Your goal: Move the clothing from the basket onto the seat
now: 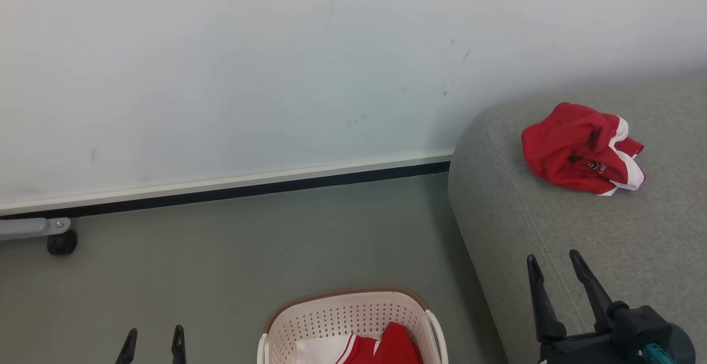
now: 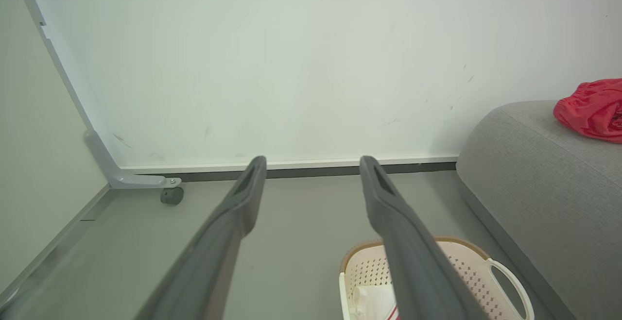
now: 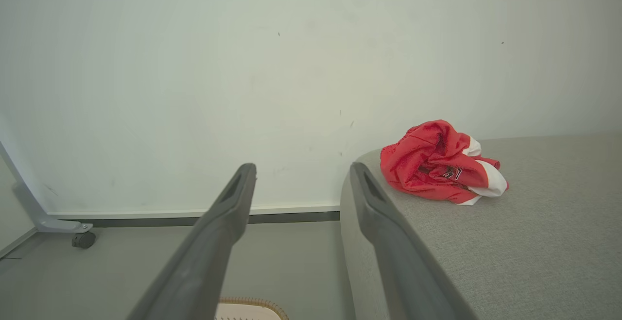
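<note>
A: Where is the clothing?
B: One red garment (image 1: 580,148), thin and shiny with white trim, lies crumpled into a loose ball at the upper right of the head view. It rests on the seat (image 1: 607,253), a grey woven-fabric sofa with a rounded corner and a stitched seam.
A: And the basket?
B: The basket (image 1: 331,320) stands at the bottom centre on the smooth grey floor (image 1: 221,264), near the sofa's side. It is cream plastic with perforated walls and a brown woven-look rim. The other clothing (image 1: 395,344), red with white stripes, lies inside it.
A: The grippers?
B: The right gripper (image 1: 553,255), at the lower right, hangs over the sofa's fabric. Its long dark tapered fingers are spread, with nothing between them. The left gripper (image 1: 155,331), at the lower left, is likewise spread and empty over bare floor.
A: Anything else?
B: A matte white wall (image 1: 276,77) and a small black caster (image 1: 62,242) at the left edge.
</note>
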Controlling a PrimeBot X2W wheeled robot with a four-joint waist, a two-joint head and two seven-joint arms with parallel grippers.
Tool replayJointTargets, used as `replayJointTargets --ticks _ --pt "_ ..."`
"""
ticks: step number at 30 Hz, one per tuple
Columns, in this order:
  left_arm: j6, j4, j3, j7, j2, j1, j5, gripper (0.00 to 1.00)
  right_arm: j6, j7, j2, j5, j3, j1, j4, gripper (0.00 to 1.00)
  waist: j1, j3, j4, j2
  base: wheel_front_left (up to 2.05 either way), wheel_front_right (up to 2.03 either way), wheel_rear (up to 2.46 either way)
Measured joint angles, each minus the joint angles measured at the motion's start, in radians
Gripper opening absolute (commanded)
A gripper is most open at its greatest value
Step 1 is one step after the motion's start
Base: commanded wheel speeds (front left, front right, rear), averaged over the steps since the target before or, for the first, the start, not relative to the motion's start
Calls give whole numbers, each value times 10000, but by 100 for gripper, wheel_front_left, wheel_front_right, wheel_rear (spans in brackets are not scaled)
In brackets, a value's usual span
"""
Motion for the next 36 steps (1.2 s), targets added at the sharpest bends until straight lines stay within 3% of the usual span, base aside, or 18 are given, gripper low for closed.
replayJointTargets --ticks 9,16,36 --pt "-105 -15 -541 0 -38 -228 198 100 0 0 -44 -92 -397 82 -462 100 0 553 -30 0 0 0 0" --pt "-506 219 -1346 119 -236 -1470 625 100 -2 0 -54 -253 -702 -314 -767 100 1 1326 -95 2 0 0 0" --pt "-1453 3133 -3126 1337 -1091 -4559 1528 100 -2 102 -29 -633 -1152 -2983 -1427 100 3 3981 -752 3 0 0 0"
